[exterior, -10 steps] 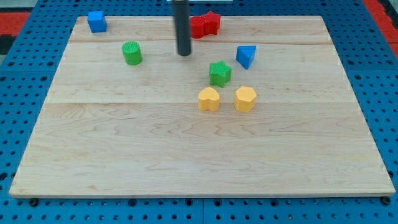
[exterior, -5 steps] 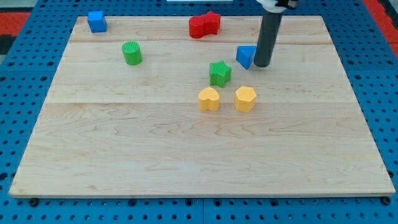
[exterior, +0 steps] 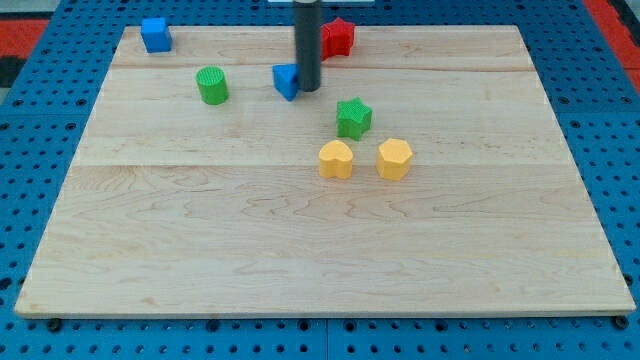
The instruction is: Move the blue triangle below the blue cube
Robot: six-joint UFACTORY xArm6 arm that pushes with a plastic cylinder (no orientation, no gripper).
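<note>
Two yellow blocks (exterior: pixel 365 159) low centre, green star (exterior: pixel 353 118) above them; my tip (exterior: pixel 307 88) has no claw, just a rod touching the blue triangle (exterior: pixel 287 81) on its right; blue cube (exterior: pixel 155 34) upper left, so push leftward
</note>
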